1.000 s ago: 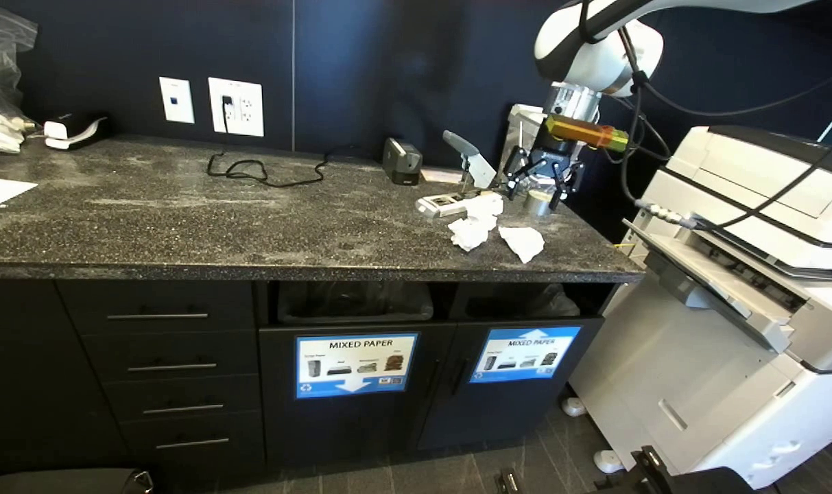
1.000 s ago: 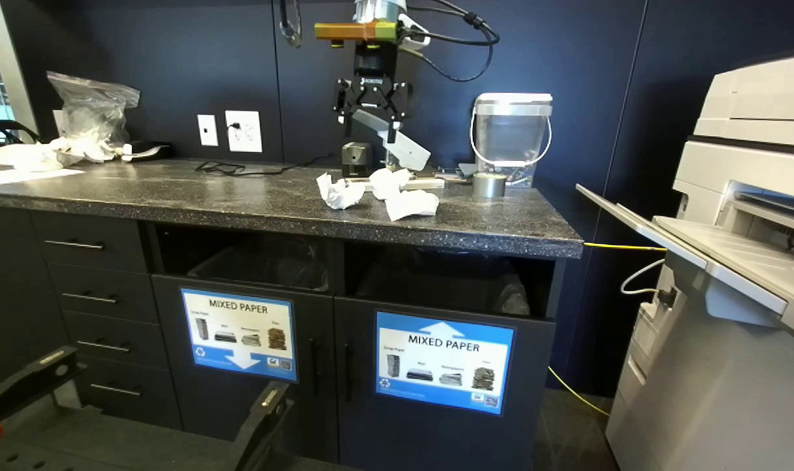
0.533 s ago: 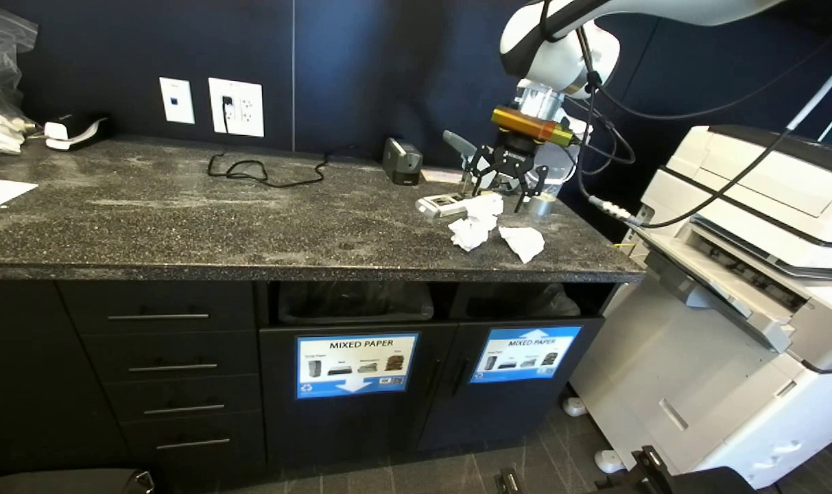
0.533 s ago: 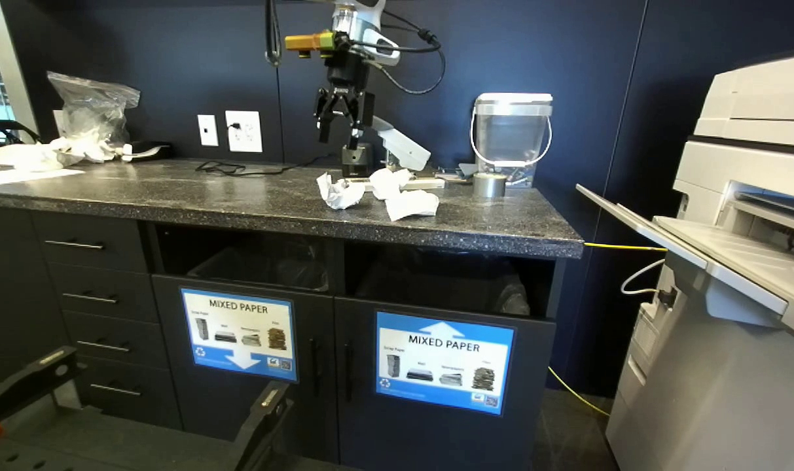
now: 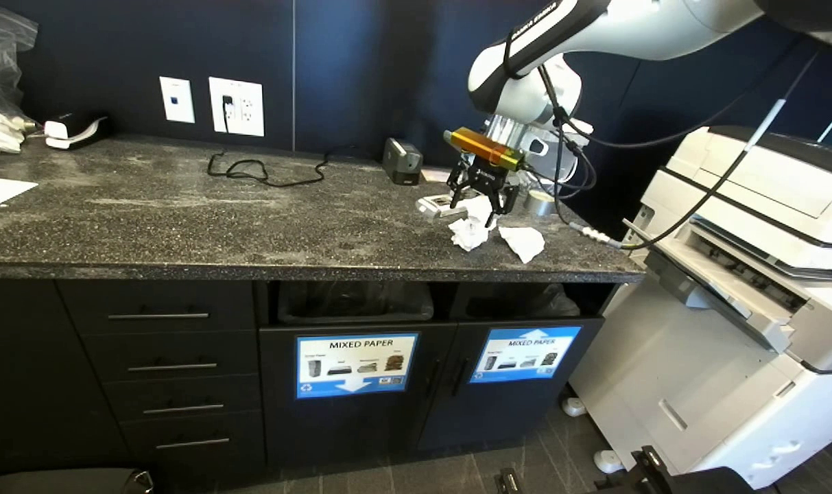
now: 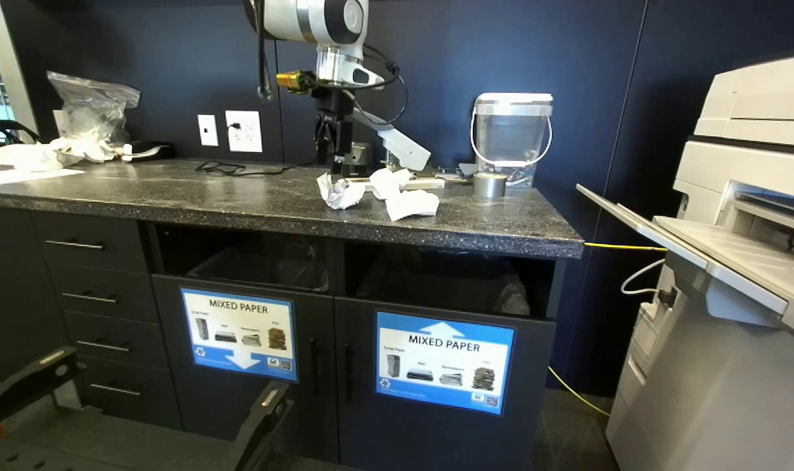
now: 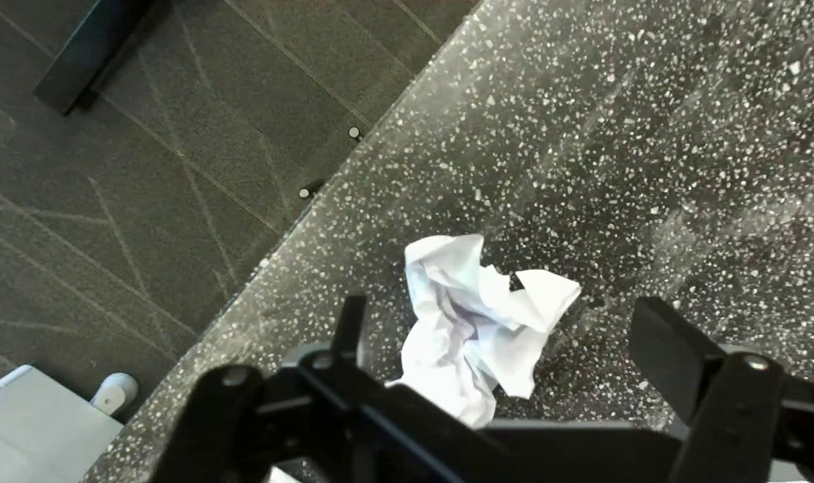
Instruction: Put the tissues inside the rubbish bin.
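Brings parted, empty jaws lower than a second ago, toward a crumpled white paper tissue (image 7: 464,335) on the speckled dark stone-like surface (image 7: 581,134) near its edge, and risks pinching only a loose fold, then dropping it, by closing too high.

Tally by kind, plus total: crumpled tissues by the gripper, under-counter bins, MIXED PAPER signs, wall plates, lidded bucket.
Crumpled tissues: 3
Under-counter bins: 2
MIXED PAPER signs: 2
Wall plates: 2
Lidded bucket: 1
Total: 10
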You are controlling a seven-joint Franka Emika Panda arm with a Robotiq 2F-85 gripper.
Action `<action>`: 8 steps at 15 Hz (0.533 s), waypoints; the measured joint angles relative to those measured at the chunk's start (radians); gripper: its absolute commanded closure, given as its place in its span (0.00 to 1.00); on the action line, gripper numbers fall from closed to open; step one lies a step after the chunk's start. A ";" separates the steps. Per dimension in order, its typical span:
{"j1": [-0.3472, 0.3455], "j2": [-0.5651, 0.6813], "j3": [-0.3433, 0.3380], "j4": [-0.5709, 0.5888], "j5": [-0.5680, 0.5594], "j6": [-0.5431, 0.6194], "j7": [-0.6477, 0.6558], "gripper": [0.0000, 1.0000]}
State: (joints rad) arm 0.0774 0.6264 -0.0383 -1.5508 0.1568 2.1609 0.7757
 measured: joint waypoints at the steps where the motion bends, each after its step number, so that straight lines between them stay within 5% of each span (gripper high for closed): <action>1: 0.010 0.013 -0.006 0.000 -0.008 0.019 0.026 0.00; 8: 0.058 0.088 -0.056 0.001 -0.096 0.106 0.169 0.00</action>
State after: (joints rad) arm 0.1356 0.7143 -0.0946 -1.5494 0.0611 2.2667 0.9444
